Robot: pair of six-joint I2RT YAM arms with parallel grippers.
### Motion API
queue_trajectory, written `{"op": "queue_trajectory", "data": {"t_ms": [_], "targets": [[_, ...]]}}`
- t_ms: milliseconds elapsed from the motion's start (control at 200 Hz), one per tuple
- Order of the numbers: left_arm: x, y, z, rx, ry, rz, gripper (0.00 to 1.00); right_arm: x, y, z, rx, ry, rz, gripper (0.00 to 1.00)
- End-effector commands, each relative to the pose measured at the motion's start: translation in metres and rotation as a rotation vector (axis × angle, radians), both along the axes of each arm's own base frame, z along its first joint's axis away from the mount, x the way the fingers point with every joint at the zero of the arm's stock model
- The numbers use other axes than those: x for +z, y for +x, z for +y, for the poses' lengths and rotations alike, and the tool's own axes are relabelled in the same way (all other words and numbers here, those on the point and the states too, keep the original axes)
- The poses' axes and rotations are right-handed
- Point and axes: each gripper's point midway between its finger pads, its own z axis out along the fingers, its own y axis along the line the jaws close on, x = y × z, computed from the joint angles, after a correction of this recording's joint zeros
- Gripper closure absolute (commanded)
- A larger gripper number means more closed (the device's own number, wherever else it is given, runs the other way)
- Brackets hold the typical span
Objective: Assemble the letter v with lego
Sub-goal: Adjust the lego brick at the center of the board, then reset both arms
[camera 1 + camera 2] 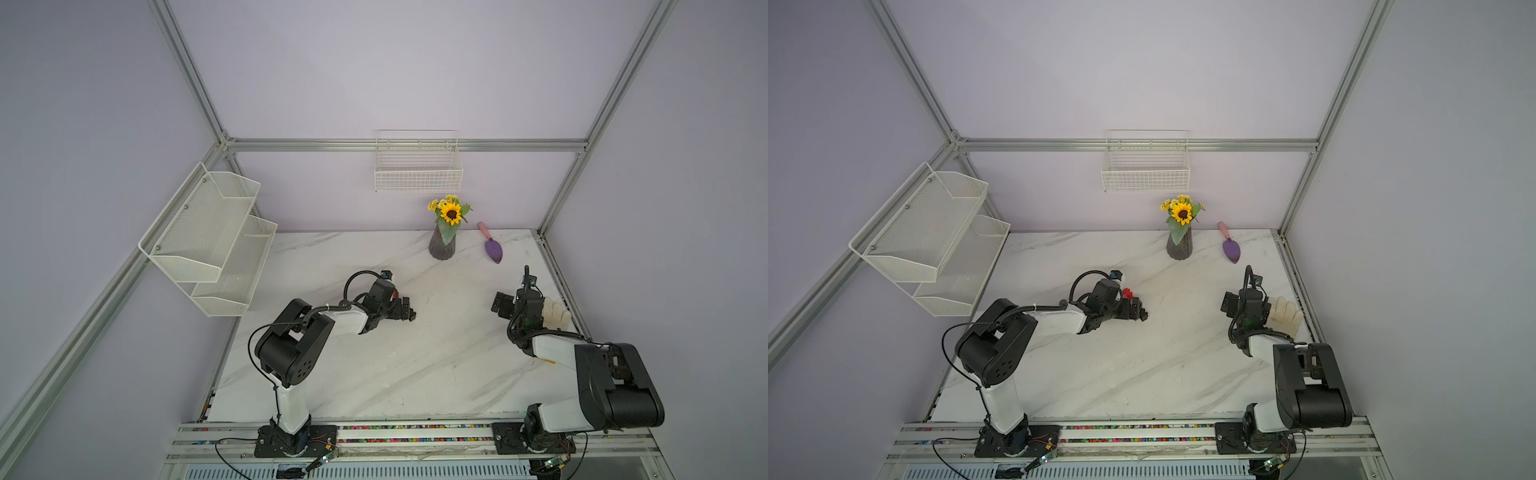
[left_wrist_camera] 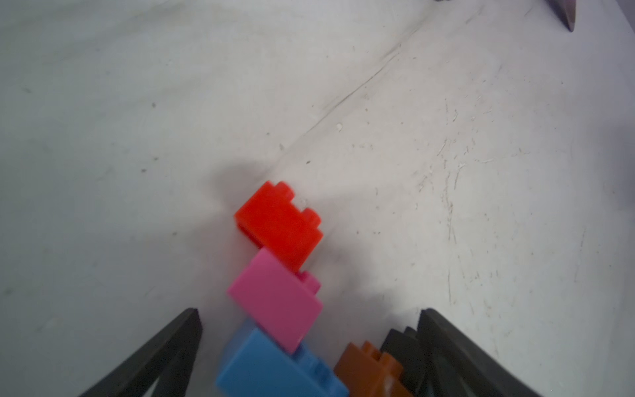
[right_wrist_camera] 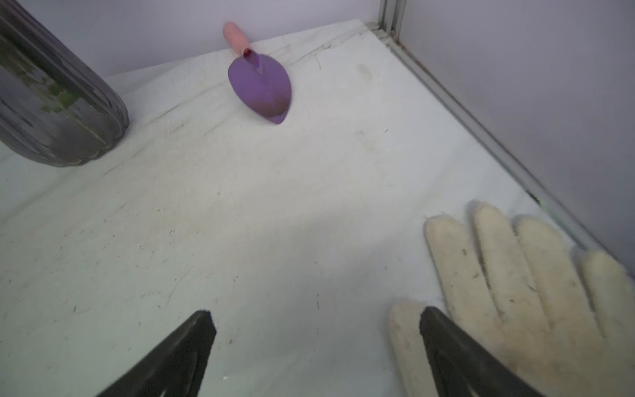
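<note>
In the left wrist view the lego lies joined on the marble table as a stepped letter v. A red brick (image 2: 280, 225) and a pink brick (image 2: 275, 299) form one arm. A light-blue brick (image 2: 275, 367) is the point. An orange-brown brick (image 2: 369, 373) and a black brick (image 2: 400, 350) form the other arm. My left gripper (image 2: 309, 312) is open around the blue end, one finger clear of it and the black brick close to the other. In a top view the red brick (image 1: 1127, 293) peeks out beside the left gripper (image 1: 1142, 313). My right gripper (image 3: 316, 319) is open and empty, far to the right.
A dark vase with sunflowers (image 1: 442, 245) and a purple trowel (image 1: 492, 249) stand at the back. A cream glove (image 3: 515, 292) lies by the right edge, its thumb under one right fingertip. A mesh shelf (image 1: 208, 237) and a wire basket (image 1: 417, 174) hang on the walls.
</note>
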Motion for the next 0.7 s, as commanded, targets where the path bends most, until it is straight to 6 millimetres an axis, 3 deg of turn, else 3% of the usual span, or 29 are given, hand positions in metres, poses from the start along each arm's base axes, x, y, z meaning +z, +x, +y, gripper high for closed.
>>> {"op": "queue_trajectory", "data": {"t_ms": [0,120,225,260,390,480,565,585,695], "targets": [[0.027,0.002,0.035,0.078,0.058,-0.080,0.00,0.032,0.030,0.012,0.074,0.006,-0.195,0.03],[0.056,0.007,0.068,0.131,0.110,-0.179,0.00,0.036,0.036,0.010,0.073,-0.022,-0.242,0.03],[0.075,0.011,0.091,0.157,0.098,-0.237,0.00,0.024,0.035,-0.001,0.020,-0.044,-0.290,0.03],[0.080,0.013,0.096,0.160,0.083,-0.256,0.00,0.013,0.035,0.006,0.056,-0.030,-0.276,0.03],[0.095,0.018,0.116,0.207,0.067,-0.299,0.00,0.015,0.037,0.008,0.066,-0.041,-0.287,0.03],[0.103,0.020,0.142,0.297,0.143,-0.376,0.00,0.015,0.037,0.008,0.065,-0.028,-0.279,0.03],[0.104,0.016,0.167,0.366,0.190,-0.423,0.00,0.018,0.037,0.009,0.072,-0.042,-0.296,0.03],[0.118,0.013,0.173,0.380,0.191,-0.469,0.00,0.016,0.037,0.008,0.070,-0.039,-0.288,0.03],[0.141,-0.001,0.201,0.471,0.173,-0.597,0.00,0.017,0.037,0.008,0.067,-0.042,-0.293,0.03]]}}
